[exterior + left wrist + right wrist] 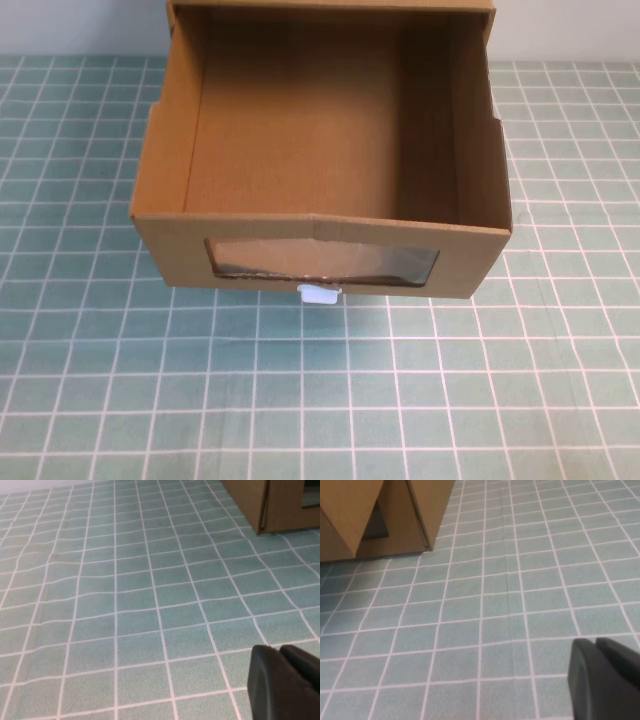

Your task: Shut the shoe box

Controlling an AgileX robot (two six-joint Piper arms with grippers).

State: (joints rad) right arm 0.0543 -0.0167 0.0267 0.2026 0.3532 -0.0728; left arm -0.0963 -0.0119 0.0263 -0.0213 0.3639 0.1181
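1. Drawer of the shoe box (320, 150) stands pulled out toward the near side, its windowed front panel facing the robot and the white pull tab (319, 293) just below the window; the sleeve sits at the far edge of the bench (320, 400).
2. Closing calls for a push along the box's near-to-far axis, straight against the front panel.
3. Left gripper (285, 682) hovers over the bench on the near left, fingers pressed together and holding nothing; a box corner (265, 505) lies well ahead of it.
4. Right gripper (605, 677) mirrors it on the near right, fingers likewise together and empty, with the box (395, 515) ahead.
5. Neither arm looks clearly nearer; the box sits centred between them.
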